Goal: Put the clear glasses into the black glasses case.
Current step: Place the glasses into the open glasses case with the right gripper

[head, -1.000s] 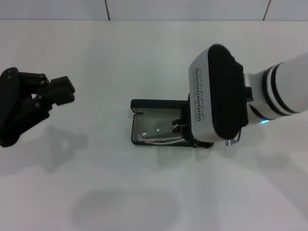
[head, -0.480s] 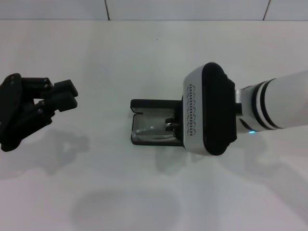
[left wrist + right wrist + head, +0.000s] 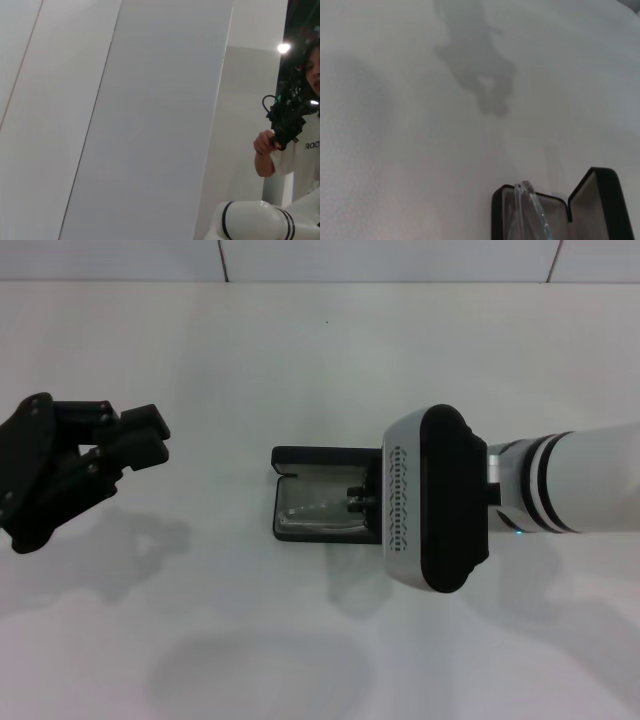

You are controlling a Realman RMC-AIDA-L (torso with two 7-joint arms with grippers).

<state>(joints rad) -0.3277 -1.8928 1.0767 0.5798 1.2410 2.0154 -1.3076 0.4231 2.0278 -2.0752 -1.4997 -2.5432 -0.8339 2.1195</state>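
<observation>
White worktop [image 3: 300, 360] fills the head view, with a tiled wall along its far edge at twelve o'clock. Over at three o'clock the right arm's bulky white-and-black wrist comes in over the middle, and the right gripper [image 3: 356, 502] is down inside the black glasses case [image 3: 300, 456]; whether its fingers are parted or pinched, I cannot tell. At nine o'clock the left gripper [image 3: 135, 435] hovers above the worktop, well apart from the case, black fingers nearly closed, holding nothing. The case lies at centre, lid raised on its far side, grey lining showing. And the clear glasses [image 3: 318, 510] sit inside the tray, beside the right gripper's tip; the right wrist view shows a clear temple arm [image 3: 532, 207] crossing the far rim.
</observation>
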